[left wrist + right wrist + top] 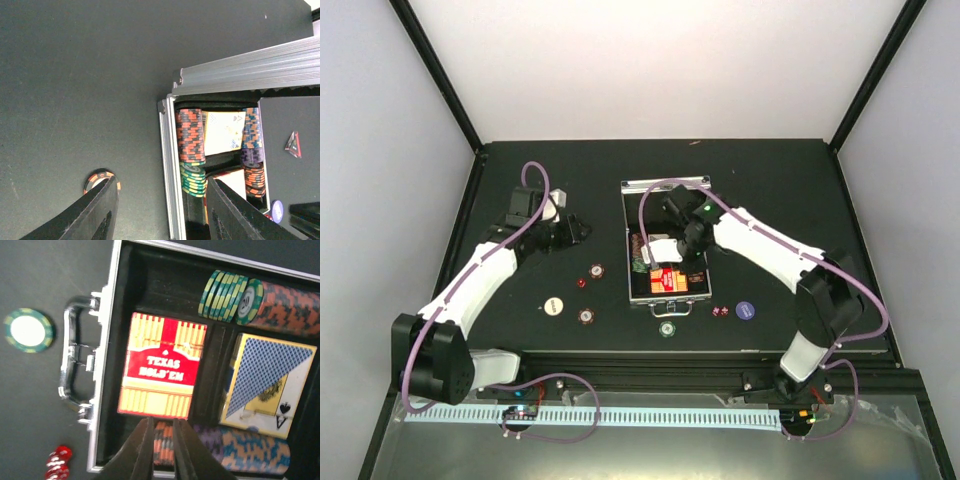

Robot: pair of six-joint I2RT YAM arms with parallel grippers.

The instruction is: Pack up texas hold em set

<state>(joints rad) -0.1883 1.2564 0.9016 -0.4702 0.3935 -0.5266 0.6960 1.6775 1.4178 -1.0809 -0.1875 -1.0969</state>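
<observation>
The silver briefcase (630, 285) lies open at mid-table with its lid up. It holds chip rows (190, 135), a red Texas Hold'em deck (162, 372) and a blue-backed deck (267, 382). My right gripper (694, 258) hovers over the case's right chip row. In the right wrist view the gripper (163, 427) is nearly shut and empty, and maroon chips (164, 442) show through the slit. My left gripper (578, 230) is open and empty left of the case. In the left wrist view it (161, 182) straddles the case's left wall, and one finger is beside a loose maroon chip (101, 179).
Loose on the table are maroon chips (596, 270) (586, 316), a cream chip (553, 306), a green chip (666, 327), a purple chip (745, 310) and red dice (582, 283) (718, 312). The case handle (75, 355) faces the near edge.
</observation>
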